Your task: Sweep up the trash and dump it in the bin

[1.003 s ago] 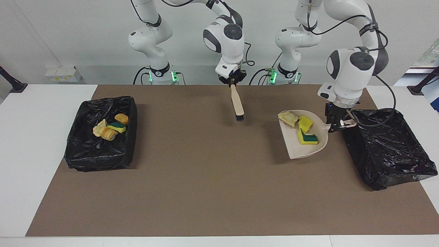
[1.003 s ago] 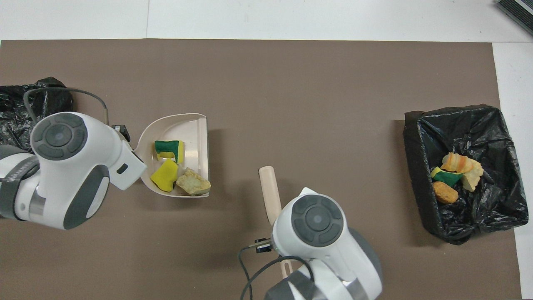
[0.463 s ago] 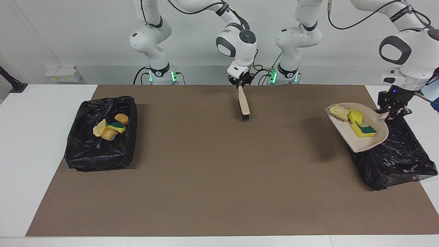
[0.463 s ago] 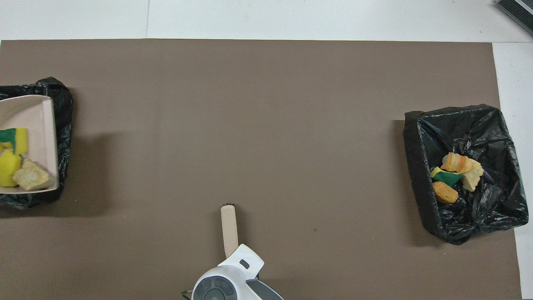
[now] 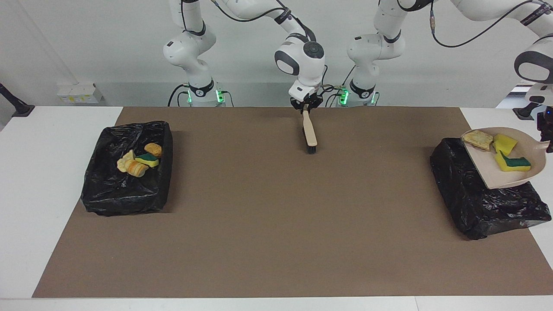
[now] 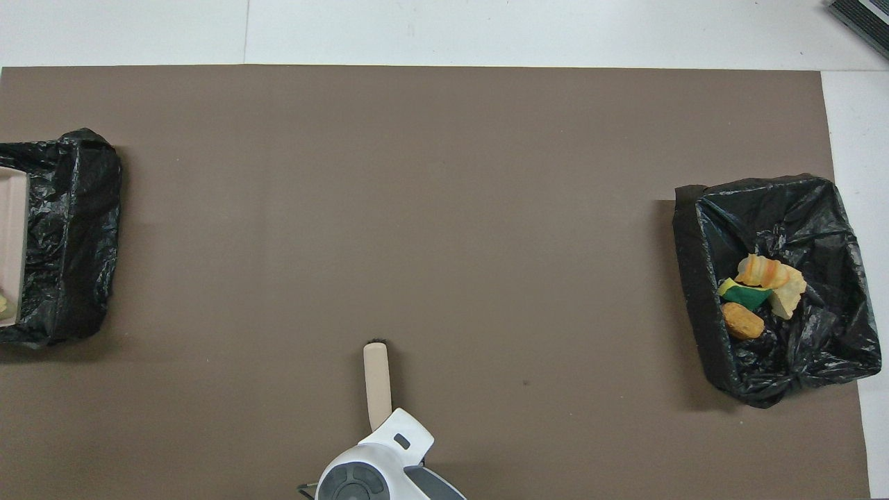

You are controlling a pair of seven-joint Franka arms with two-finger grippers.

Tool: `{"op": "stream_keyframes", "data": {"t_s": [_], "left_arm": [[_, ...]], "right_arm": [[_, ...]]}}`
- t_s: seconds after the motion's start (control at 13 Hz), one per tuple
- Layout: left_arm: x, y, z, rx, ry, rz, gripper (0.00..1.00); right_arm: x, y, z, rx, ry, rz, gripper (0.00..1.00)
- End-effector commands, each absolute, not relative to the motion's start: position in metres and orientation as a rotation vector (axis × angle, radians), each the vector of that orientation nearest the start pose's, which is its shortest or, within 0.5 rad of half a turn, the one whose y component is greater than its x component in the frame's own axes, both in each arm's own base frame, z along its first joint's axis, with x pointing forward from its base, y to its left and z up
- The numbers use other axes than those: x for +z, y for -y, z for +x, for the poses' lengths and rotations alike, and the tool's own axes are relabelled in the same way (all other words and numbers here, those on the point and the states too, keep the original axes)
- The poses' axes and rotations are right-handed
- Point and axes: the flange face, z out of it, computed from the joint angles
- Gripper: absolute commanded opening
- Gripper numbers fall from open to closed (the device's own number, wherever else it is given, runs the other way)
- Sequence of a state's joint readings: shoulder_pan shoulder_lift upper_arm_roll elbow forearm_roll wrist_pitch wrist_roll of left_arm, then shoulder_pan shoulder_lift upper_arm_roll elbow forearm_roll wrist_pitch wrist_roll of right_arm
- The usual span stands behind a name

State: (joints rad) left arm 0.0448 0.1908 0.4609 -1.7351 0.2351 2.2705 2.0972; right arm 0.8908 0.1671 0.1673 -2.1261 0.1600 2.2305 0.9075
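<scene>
While dustpan-borne, trash (image 5: 501, 149) sits beside left gripper (image 5: 547, 139).

Whole middle of the mat (image 5: 268, 224) is open; only the brush (image 5: 309, 131) and a bin (image 5: 125, 172) (image 5: 479, 203) at each end block anything.

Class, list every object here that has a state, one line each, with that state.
Dustpan: raised over the left-arm-end bin, loaded, not yet tipped.
Pan scraps: three, lying in the dustpan.
Left-arm-end bin: under the dustpan, contents mostly hidden.
Right-arm-end bin: holds binned scraps.
Brush: slanted, bristles down, handle top at the right end effector.
Left end effector: shut on the dustpan's handle.
</scene>
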Motion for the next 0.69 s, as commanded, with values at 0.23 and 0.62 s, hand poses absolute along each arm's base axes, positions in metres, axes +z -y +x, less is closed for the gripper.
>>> {"op": "stream_keyframes", "data": {"t_s": [0.23, 0.62], "left_arm": [[0.496, -0.288, 0.593, 0.463, -1.928, -1.641, 0.0], [0.488, -0.264, 0.589, 0.634, -1.837, -1.544, 0.0]], "right_arm": [[0.383, -0.474, 0.32, 0.209, -0.018, -3.122, 1.0], [0.468, -0.384, 0.394, 0.119, 0.071, -3.073, 1.0]]}}
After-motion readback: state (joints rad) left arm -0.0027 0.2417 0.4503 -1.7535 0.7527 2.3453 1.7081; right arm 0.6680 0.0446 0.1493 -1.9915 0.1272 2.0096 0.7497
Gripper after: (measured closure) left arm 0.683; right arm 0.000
